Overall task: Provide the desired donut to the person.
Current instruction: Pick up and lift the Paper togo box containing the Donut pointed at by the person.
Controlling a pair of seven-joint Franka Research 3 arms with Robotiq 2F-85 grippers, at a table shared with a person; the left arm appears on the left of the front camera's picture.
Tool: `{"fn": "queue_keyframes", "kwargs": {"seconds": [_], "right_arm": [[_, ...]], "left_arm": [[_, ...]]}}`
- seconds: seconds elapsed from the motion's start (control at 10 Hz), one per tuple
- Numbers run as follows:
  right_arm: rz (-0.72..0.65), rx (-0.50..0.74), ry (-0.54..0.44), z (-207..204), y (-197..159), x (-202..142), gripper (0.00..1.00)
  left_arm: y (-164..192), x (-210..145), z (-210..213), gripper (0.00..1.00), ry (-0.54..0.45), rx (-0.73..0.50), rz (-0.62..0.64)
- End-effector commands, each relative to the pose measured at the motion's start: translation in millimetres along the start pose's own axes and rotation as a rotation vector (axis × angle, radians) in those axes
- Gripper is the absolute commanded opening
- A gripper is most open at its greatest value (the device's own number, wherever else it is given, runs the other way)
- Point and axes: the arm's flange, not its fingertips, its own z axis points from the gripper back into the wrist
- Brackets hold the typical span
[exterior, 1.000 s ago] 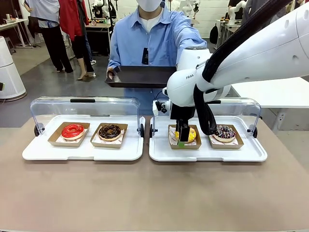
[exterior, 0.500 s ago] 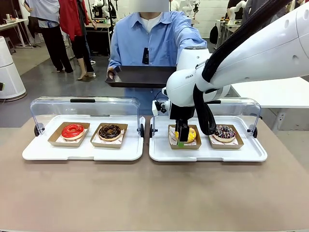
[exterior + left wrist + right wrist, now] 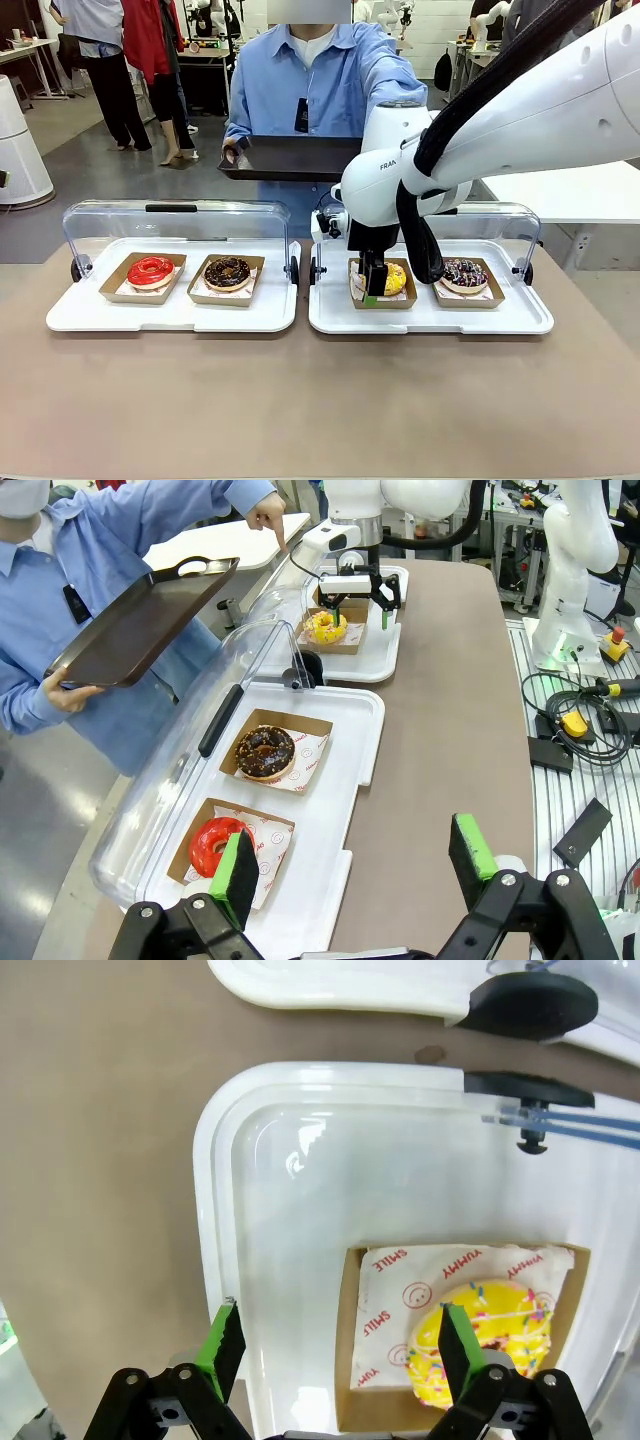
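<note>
Slightly shifted since a second ago, the right arm's wrist now sits a touch lower and further toward the robot's left. Its right gripper [image 3: 371, 290] still hangs over the yellow donut [image 3: 393, 279].

In the right wrist view, the yellow donut [image 3: 480, 1345] lies in its paper-lined cardboard box [image 3: 352, 1360], beneath and just past one green pad [image 3: 455, 1345]. The space between the jaws looks down on the box's edge and bare white tray [image 3: 290, 1290]. The right gripper [image 3: 338, 1340] has its jaws spread as wide as they go, holding nothing.

Beyond that pad on the same tray sits a sprinkled chocolate donut [image 3: 465, 272]. Across the other pad, on a second tray, are a chocolate donut [image 3: 227, 271] and a red donut [image 3: 150, 269].

At the far side of the table [image 3: 320, 400], the person [image 3: 310, 80] holds out a dark serving tray [image 3: 290, 158]. In the left wrist view, the person's hand [image 3: 268, 515] points down toward the yellow donut [image 3: 325, 627].

The left gripper [image 3: 355, 858] hovers well apart to the side of the other tray, jaws fully spread and empty.

The step in hand appears to be lining up for the pick. Next, the jaws likely need to centre on the box, descend and close on its sides.
</note>
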Motion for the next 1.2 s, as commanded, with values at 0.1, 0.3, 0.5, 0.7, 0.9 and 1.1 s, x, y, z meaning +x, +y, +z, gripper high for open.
{"fn": "queue_keyframes", "kwargs": {"seconds": [0.1,0.3,0.5,0.7,0.9,1.1], "right_arm": [[0.012,-0.058,0.015,-14.7,4.1,7.1,1.00],[0.014,-0.050,0.022,-21.9,2.6,10.2,1.00],[0.005,-0.044,0.026,-28.7,-0.3,8.6,1.00],[-0.010,-0.036,0.036,-34.9,-3.9,5.4,1.00],[-0.014,-0.028,0.037,-38.7,-6.0,4.8,1.00],[-0.020,-0.024,0.039,-42.6,-8.8,3.7,1.00]], "left_arm": [[-0.2,0.4,1.0,1.00,-0.011,-0.002,-0.004],[-0.2,0.4,1.0,1.00,-0.011,-0.002,-0.004],[-0.2,0.4,1.0,1.00,-0.011,-0.002,-0.004],[-0.2,0.4,1.0,1.00,-0.011,-0.002,-0.004],[-0.2,0.4,1.0,1.00,-0.011,-0.002,-0.004],[-0.2,0.4,1.0,1.00,-0.011,-0.002,-0.004]]}}
